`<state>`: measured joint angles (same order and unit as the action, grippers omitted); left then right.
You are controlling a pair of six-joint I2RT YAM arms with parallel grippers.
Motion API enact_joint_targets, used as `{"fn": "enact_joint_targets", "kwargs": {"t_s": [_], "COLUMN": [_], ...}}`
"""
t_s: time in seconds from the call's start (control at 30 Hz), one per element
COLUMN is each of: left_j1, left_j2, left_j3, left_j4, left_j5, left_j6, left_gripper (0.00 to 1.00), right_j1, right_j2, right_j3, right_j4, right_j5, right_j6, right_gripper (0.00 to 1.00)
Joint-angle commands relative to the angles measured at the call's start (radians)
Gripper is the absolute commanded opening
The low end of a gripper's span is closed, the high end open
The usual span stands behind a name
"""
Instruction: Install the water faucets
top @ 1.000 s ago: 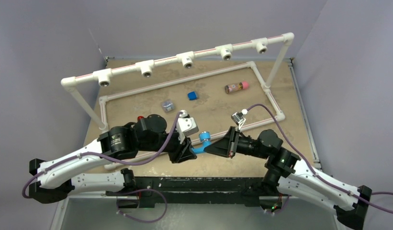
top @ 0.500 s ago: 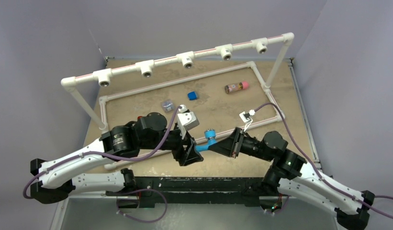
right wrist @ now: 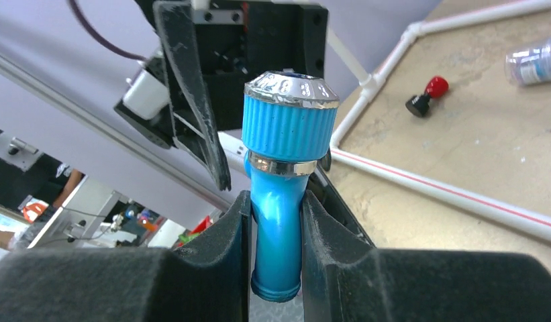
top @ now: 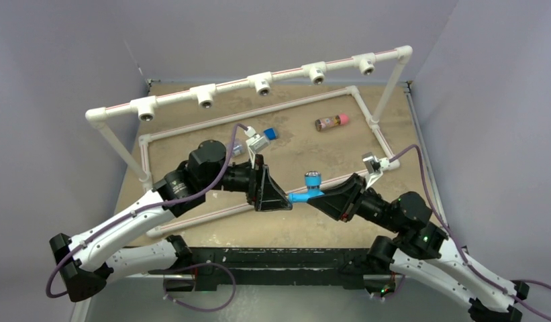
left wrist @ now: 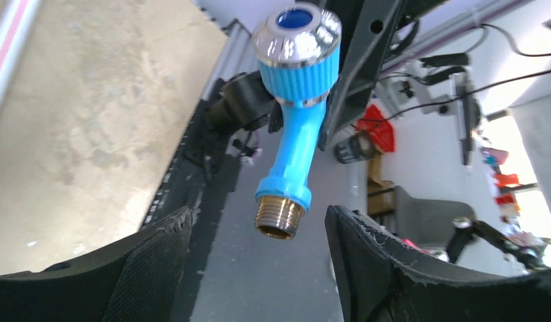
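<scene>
A light-blue water faucet [top: 306, 189] with a silver-rimmed knob and a brass threaded end hangs in the air above the table's near middle. My right gripper [top: 317, 196] is shut on its spout; the right wrist view shows the blue stem [right wrist: 278, 231] pinched between both pads. My left gripper [top: 280, 198] is open, its jaws spread on either side of the brass thread [left wrist: 279, 218] without touching it. The white pipe rail [top: 262, 84] with several sockets stands at the back.
A white pipe frame [top: 252, 115] lies on the brown table. Inside it lie a dark-blue cube [top: 270, 133], a brown cylinder with a pink cap [top: 331, 122] and a clear capsule [right wrist: 531, 62]. A small red-and-black part [right wrist: 423, 96] also lies there.
Both arms have risen and moved right and farther back. The right gripper carried the faucet along, its knob now upward. The left gripper has come round to face the threaded end.
</scene>
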<state>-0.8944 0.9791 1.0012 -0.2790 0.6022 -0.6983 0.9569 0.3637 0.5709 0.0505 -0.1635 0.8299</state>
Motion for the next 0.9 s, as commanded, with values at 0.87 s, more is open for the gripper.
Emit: {"fn": "enact_joint_targets", "kwargs": {"t_s": [0.87], "left_j1": [0.012], "left_j2": [0.016], "left_j3": [-0.033], "left_j4": [0.413], "left_j5": [-0.016], "left_j6": [-0.349], "left_gripper": [0.64], "right_j1": [0.002], "right_j2": [0.062], "right_j3": [0.064], "right_j4": [0.2], "right_j5": [0.064], "right_j6": [0.077], "right_gripper": [0.0]}}
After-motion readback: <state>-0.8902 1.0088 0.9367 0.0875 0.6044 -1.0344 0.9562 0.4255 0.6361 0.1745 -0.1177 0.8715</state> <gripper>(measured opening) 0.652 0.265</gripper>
